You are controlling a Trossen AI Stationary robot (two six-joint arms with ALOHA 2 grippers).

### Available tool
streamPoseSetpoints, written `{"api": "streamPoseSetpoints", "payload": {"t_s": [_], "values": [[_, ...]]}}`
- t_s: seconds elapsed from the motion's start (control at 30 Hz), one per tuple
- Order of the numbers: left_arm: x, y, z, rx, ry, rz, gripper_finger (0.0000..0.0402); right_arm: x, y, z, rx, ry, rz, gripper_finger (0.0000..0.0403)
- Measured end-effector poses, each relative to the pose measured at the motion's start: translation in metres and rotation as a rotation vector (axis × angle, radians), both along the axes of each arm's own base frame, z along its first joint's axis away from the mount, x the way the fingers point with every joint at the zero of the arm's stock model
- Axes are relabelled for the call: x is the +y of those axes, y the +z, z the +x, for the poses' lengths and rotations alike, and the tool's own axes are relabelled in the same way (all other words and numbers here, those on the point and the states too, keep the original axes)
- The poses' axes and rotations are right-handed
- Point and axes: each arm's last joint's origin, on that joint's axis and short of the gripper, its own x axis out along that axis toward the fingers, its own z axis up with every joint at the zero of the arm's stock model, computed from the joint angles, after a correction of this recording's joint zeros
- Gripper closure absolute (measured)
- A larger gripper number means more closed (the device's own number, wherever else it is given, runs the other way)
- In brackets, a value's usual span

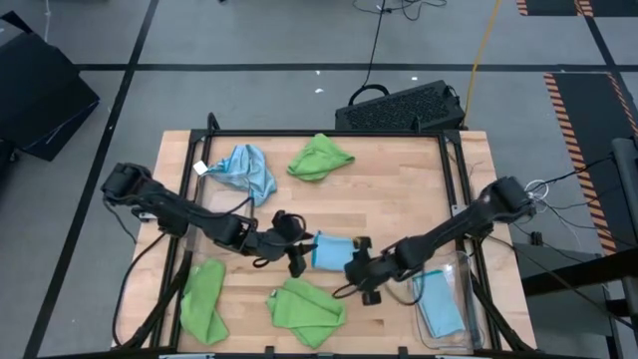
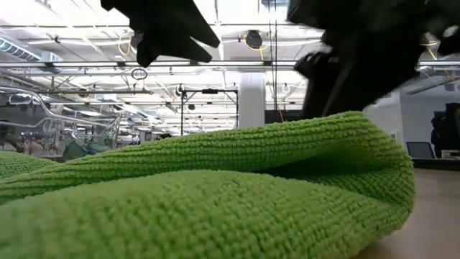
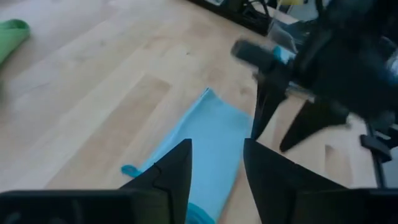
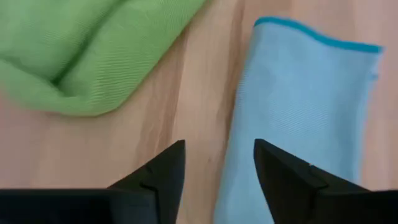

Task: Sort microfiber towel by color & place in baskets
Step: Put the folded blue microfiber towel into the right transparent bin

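Observation:
A folded light blue towel point(image 1: 327, 250) lies flat on the table's middle. My left gripper point(image 1: 296, 261) is open at the towel's left end, its fingers over the cloth point(image 3: 205, 143) in the left wrist view. My right gripper point(image 1: 356, 267) is open at the towel's right end, with one finger above the cloth and a green towel point(image 4: 93, 50) beside it. A crumpled blue towel point(image 1: 245, 170) and a green one point(image 1: 320, 158) lie near the far edge. Two more green towels point(image 1: 204, 301) point(image 1: 307, 305) lie near the near edge. I cannot tell whether either gripper touches the cloth.
A clear basket point(image 1: 461, 274) stands at the table's near right corner with a blue towel point(image 1: 439, 309) in it. A black perforated crate point(image 1: 404, 108) sits beyond the far edge. In the low view a green towel point(image 2: 215, 187) fills the foreground and hides the table.

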Motion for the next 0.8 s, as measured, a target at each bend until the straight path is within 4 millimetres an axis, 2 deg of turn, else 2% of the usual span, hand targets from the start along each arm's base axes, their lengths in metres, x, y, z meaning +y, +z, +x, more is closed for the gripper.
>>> {"api": "streamPoseSetpoints", "payload": {"t_s": [0.13, 0.33, 0.57, 0.7, 0.8], "values": [[0.005, -0.014, 0.007, 0.039, 0.036, -0.008, 0.0256, 0.006, -0.016, 0.025, 0.012, -0.064, -0.085, 0.0203], [0.002, -0.045, 0.022, 0.087, 0.031, -0.019, 0.0279, 0.014, -0.021, 0.049, 0.039, -0.141, -0.215, 0.0219], [-0.01, -0.089, 0.034, 0.167, -0.044, -0.055, 0.03, 0.017, -0.025, 0.049, 0.066, -0.155, -0.179, 0.0234], [-0.012, -0.113, 0.032, 0.273, -0.045, -0.046, 0.0304, 0.015, -0.026, 0.046, 0.103, -0.187, -0.181, 0.0234], [-0.01, -0.122, 0.031, 0.334, -0.035, -0.031, 0.0305, 0.014, -0.029, 0.043, 0.127, -0.161, -0.183, 0.0234]]}}
